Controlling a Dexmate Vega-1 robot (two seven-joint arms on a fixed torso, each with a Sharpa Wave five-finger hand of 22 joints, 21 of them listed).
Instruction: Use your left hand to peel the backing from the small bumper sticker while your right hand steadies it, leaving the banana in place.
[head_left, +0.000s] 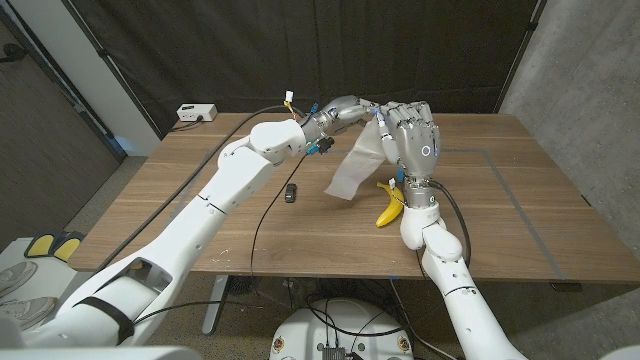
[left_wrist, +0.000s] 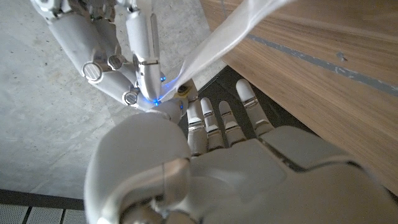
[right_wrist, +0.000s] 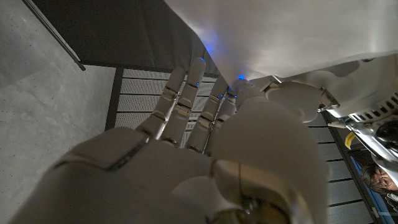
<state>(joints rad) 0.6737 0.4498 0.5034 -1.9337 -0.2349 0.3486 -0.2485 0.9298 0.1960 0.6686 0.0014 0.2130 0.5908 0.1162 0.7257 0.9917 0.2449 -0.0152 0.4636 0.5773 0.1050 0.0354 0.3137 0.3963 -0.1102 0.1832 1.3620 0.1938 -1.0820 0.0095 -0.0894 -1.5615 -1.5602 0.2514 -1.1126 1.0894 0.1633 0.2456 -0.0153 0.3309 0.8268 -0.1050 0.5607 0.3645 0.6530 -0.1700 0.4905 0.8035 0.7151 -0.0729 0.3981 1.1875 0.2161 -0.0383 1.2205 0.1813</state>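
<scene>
Going left to right from my head view: there's a small white box (head_left: 196, 112) at the far left corner of the bench (head_left: 520, 200), then a little dark object (head_left: 290, 192) lying on the wood beside the cable. My left robot hand (head_left: 345, 108) is raised above the far side of the bench, and it looks like it's closing at the top end of the sticker sheet (head_left: 355, 170), which hangs down as a pale, see-through strip with its bottom edge brushing the wood. In the left wrist view the strip (left_wrist: 217, 43) runs up and away from where the fingers meet, so I'd say it's held by the right hand, though the exact pinch is hidden. My right robot hand (head_left: 415, 132) is upright just beside the left, fingers curled against the same top end, apparently holding the sticker side. The banana (head_left: 390, 205) sits on the bench below the right robot hand, near the strip's lower corner, untouched.

I reckon I'm mid-peel. Next move is probably pulling the left away slowly while the right stays put, without dragging the tail across the banana.
</scene>
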